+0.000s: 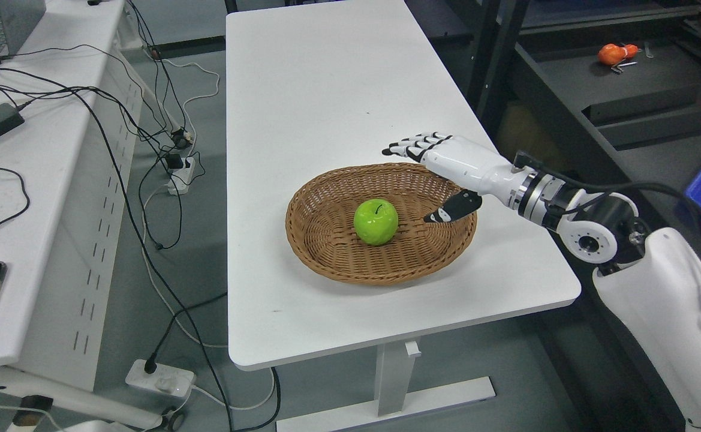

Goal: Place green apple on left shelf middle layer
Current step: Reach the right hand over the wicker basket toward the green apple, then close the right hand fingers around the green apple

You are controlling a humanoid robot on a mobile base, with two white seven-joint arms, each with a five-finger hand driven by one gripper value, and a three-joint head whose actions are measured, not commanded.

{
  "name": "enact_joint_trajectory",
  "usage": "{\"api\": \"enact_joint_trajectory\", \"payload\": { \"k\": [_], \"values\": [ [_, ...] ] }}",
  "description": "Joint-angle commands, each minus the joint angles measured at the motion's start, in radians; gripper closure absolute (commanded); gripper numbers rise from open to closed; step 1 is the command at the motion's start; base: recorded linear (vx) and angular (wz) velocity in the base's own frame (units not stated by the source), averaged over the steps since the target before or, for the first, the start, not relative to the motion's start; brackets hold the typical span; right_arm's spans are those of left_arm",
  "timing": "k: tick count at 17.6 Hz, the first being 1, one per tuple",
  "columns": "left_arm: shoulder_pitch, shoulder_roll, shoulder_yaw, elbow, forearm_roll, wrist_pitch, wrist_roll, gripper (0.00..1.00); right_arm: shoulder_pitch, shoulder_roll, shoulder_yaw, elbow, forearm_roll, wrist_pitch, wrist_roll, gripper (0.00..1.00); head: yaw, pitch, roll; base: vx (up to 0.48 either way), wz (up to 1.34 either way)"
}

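My right hand (440, 165) hangs over the far right rim of the wicker basket (326, 264), fingers (413, 146) stretched out flat and close side by side, thumb (453, 207) dropped below the palm and pointing in toward the basket's middle; it holds nothing; palm faces down and leftward, which I judge to be a pre-grasp shape, fingers above and thumb below leaving a gap for a round thing to enter; forearm comes in from the lower right, clear of the bench (326, 90) edge.

Green apple (376, 221) sits in the bottom of the basket, near its centre, apart from my hand and to its left; nothing else in the basket; the shallow sloped wall probably keeps it from rolling, hence its settled place at the lowest point.

Orientation: apple stands upright, dark stem on top, tipped slightly toward the far side; stem-to-base axis near vertical; body almost round, so no real long axis to align with; a side grasp across the widest part looks most suitable.

Basket rests on the white bench in its near half, about midway across; beyond that, a second white desk (44, 180) at the left with cables, and dark shelving (626, 90) at the upper right; the left shelf named in the task is not identifiable from here; left arm not visible.

Status: apple not yet touched; reach stage, by my judgement.
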Motion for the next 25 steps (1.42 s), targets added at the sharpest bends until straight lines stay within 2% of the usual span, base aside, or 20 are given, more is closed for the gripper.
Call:
{"api": "enact_joint_trajectory", "payload": {
  "k": [1, 6, 13, 17, 25],
  "values": [
    [0.000, 0.017, 0.000, 0.000, 0.000, 0.000, 0.000, 0.00, -0.014, -0.045, 0.261, 0.089, 0.063, 0.005, 0.002, 0.00, 0.0000, 0.000, 0.000, 0.137, -0.16],
    [0.000, 0.017, 0.000, 0.000, 0.000, 0.001, 0.000, 0.00, -0.022, -0.031, 0.344, 0.100, 0.118, 0.005, 0.036, 0.00, 0.0000, 0.000, 0.000, 0.092, -0.06],
    [0.000, 0.017, 0.000, 0.000, 0.000, 0.001, 0.001, 0.00, -0.125, -0.011, 0.344, 0.100, 0.040, -0.035, 0.036, 0.00, 0.0000, 0.000, 0.000, 0.056, 0.04],
    [0.000, 0.017, 0.000, 0.000, 0.000, 0.000, 0.000, 0.00, -0.137, -0.014, 0.302, 0.100, -0.012, -0.084, 0.031, 0.00, 0.0000, 0.000, 0.000, 0.044, 0.04],
    [0.000, 0.017, 0.000, 0.000, 0.000, 0.000, 0.000, 0.00, -0.123, -0.014, 0.336, 0.153, 0.089, -0.082, 0.033, 0.01, 0.0000, 0.000, 0.000, 0.019, 0.02]
  ]
}}
